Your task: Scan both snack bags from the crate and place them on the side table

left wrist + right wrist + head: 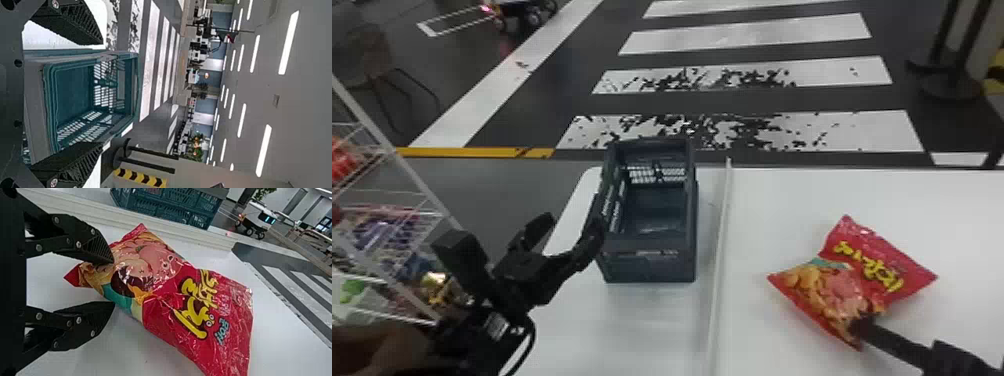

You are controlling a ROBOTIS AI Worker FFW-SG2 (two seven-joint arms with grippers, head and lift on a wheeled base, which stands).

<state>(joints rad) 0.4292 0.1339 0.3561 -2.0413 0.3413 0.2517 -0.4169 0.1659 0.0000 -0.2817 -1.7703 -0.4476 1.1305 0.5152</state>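
At right pincer (866, 328), snack bag (862, 267)

I can make out large yellow lettering (892, 277) across the red snack bag (907, 260), which lies on the white table (782, 200), in from its far edge. In the right wrist view I also see smaller turquoise lettering (222, 331) on the bag, just beside the yellow. The white label (496, 325) on my left arm (457, 345) has print too small for me. Black chevrons mark a yellow strip (139, 177) beyond the table.
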